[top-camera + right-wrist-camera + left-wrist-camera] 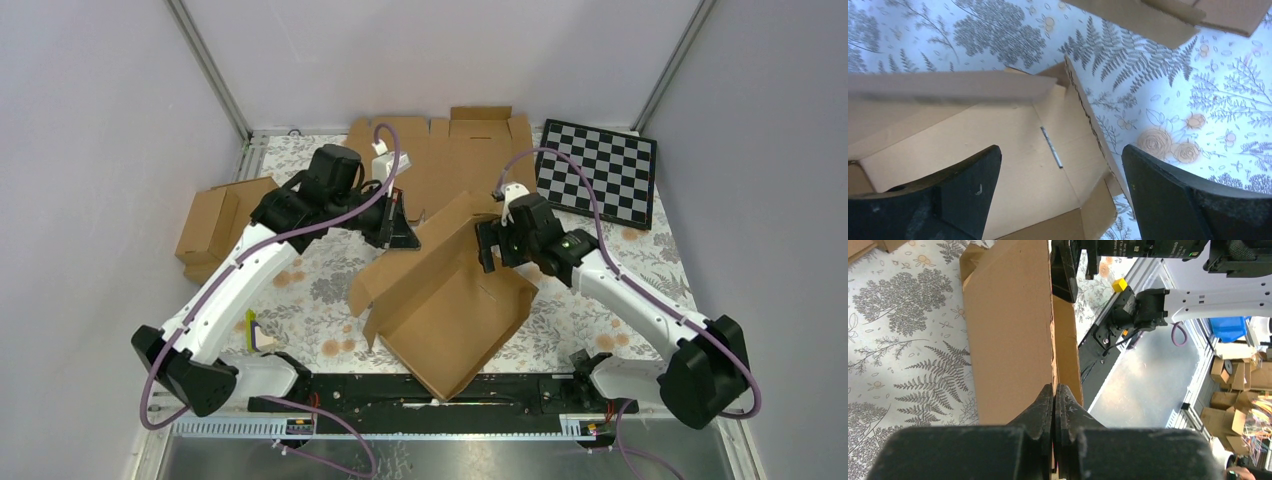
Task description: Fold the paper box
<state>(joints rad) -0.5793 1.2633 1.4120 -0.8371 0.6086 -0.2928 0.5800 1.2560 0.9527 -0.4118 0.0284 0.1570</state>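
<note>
The paper box [455, 310] sits half formed in the middle of the table [310, 300], turned corner-on to the arms, with one broad flap [1008, 330] standing up. The left gripper [408, 232] is pinched tight on the edge of that flap with only a thin bite at the fingertips. The cardboard could slip free if the arm pulls sideways, or crease and tear at the pinch if it pulls hard. The right gripper [1060, 150] hangs spread wide over the inside of the box, holding nothing. With nothing pressing the base down, the whole box could slide or lift with the flap instead of bending at its score line. A side wall could also spring back flat, and a swinging flap could catch the flat cardboard sheet [455, 160] just behind.
</note>
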